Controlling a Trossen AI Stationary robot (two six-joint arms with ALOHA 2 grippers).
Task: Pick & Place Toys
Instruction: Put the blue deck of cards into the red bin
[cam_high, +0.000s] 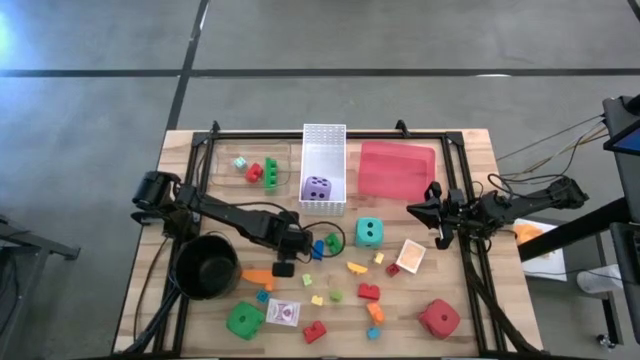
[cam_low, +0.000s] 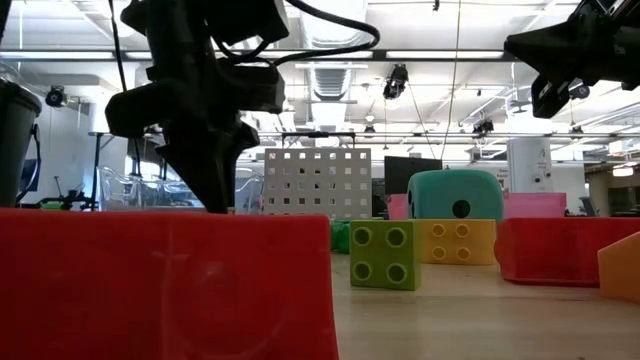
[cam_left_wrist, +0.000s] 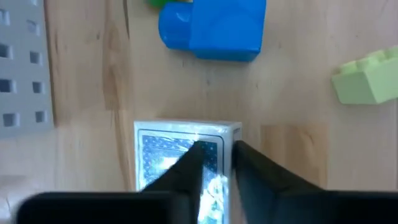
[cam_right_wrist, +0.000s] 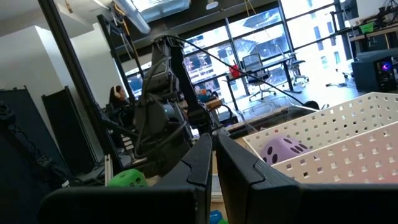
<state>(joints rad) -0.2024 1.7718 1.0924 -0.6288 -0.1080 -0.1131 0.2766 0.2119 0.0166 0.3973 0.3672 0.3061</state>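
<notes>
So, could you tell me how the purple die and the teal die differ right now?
The purple die sits inside the white perforated basket; the teal die stands on the bare table, just outside the basket. In the high view the purple die's top face shows several pips, the teal die's only two. The teal die lies closer to the right gripper. Both look like similar-sized soft cubes with dark pips.

Purple die (cam_high: 317, 187) with dark pips, teal die (cam_high: 369, 232), green die (cam_high: 244, 321), white perforated basket (cam_high: 324, 137), blue-patterned card pack (cam_left_wrist: 171, 155)
</notes>
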